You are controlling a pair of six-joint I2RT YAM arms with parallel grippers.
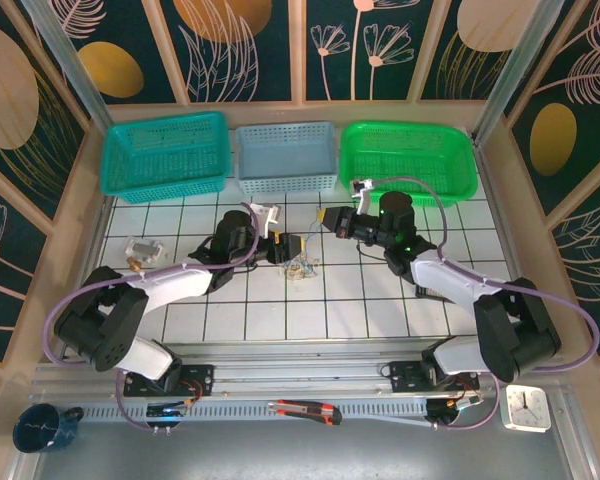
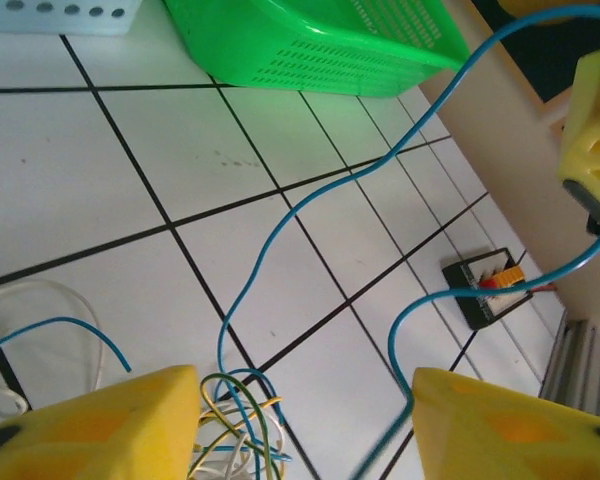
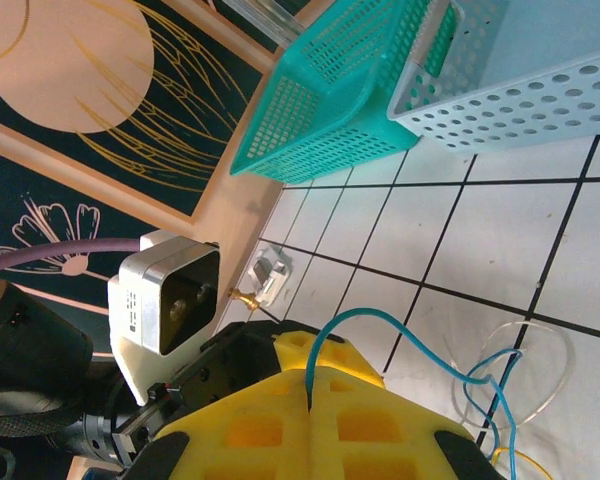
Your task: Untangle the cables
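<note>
Blue wire [image 3: 380, 322] is pinched in the closed right gripper [image 3: 308, 398] and rises off the cables [image 1: 300, 266] heaped on the white tiles [image 1: 380, 300] mid-table, so the left gripper [image 2: 305, 420], jaws apart around the raised blue wire well above that heap, should clamp that wire and pull away gently.

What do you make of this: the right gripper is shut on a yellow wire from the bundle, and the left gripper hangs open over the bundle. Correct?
Wrong in one respect: the right gripper is shut on a blue wire, not a yellow one. The right wrist view shows it running out from between the closed fingers. The rest holds: the left gripper hangs open over the bundle.
</note>
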